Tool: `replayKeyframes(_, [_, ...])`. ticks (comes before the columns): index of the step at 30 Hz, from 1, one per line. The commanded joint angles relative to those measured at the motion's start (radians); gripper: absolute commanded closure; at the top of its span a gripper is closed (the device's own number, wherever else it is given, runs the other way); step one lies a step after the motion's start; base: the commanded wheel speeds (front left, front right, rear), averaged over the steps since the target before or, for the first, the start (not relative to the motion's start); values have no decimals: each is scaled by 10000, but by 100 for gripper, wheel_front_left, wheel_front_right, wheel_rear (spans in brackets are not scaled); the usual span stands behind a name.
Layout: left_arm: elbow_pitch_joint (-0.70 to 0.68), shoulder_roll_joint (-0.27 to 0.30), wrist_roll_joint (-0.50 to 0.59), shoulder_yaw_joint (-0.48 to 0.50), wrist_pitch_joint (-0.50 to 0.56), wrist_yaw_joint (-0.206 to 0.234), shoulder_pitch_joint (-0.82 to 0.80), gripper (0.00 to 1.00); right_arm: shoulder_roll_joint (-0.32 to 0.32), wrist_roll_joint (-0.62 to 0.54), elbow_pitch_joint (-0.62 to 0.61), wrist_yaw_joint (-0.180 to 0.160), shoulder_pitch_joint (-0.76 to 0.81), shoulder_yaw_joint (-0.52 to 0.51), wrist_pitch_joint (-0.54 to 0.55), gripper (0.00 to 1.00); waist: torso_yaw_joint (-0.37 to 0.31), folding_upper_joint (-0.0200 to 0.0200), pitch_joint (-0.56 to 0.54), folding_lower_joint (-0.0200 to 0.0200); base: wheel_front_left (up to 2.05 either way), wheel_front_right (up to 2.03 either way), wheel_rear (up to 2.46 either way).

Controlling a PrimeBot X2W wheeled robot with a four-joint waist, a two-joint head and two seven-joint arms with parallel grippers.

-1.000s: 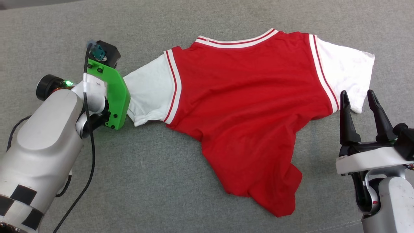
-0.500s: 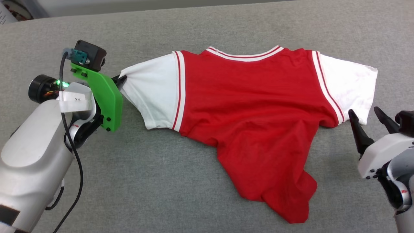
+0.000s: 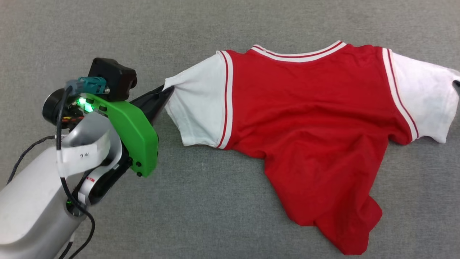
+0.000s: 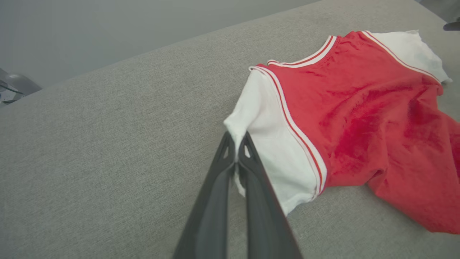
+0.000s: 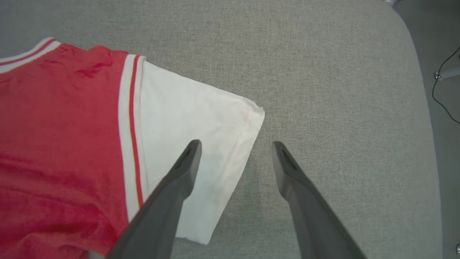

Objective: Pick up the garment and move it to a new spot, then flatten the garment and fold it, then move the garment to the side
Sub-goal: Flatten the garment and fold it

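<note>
The garment [image 3: 309,126] lies across the middle and right of the head view on grey cloth [image 3: 215,216], its hem bunched at the lower right. The left gripper [image 4: 236,138], at centre left, is clamped on the corner of the near white sleeve. The right gripper [image 5: 235,144] has its jaws wide apart, one finger over the other sleeve and one over bare cloth. A second ago the clamped sleeve lay slack; now it is drawn to a point. The head camera has shifted.

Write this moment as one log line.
left claw: shut on garment sleeve | right claw: open over other sleeve's edge | fold: not started
</note>
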Motion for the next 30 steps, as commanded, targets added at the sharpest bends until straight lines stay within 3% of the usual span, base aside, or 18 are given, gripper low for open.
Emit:
replayKeyframes(1, [-316, 114, 99, -11, 65, 143, 184, 100, -114, -78, 269, -9, -368, -62, 154, 0, 496, 120, 564, -1, 0, 0, 0])
replayKeyframes(8, [-1391, 207, 399, -115, 264, 404, 137, 100, -511, -639, 1740, -9, -1359, -98, 390, 0, 900, 120, 1133, -1, 0, 0, 0])
replayKeyframes(17, [-1533, 44, 530, -295, 255, 378, 11, 100, -644, -868, 3216, -9, -1594, 195, -84, 0, 1104, 120, 1373, -1, 0, 0, 0])
replayKeyframes(18, [-1493, 35, 526, -302, 237, 365, 11, 100, -651, -819, 3351, -9, -1547, 319, -43, 44, 1113, 120, 1365, -1, 0, 0, 0])
replayKeyframes(19, [-1458, 29, 521, -303, 220, 358, 12, 100, -654, -753, 3431, -9, -1505, 433, -14, 77, 1115, 120, 1354, -1, 0, 0, 0])
replayKeyframes(20, [-1410, 25, 515, -305, 197, 347, 17, 100, -650, -628, 3549, -9, -1461, 520, 37, 100, 1114, 120, 1329, -1, 0, 0, 0])
replayKeyframes(25, [-1157, -19, 459, -309, 85, 309, 56, 100, -780, -426, 3794, -9, -1379, 758, -297, 100, 1068, 120, 1070, -1, 0, 0, 0])
replayKeyframes(30, [-685, -63, 560, -252, -256, 336, 122, 100, -890, -325, 3711, -9, -1502, 859, -1397, 100, 939, 120, 543, -1, 0, 0, 0])
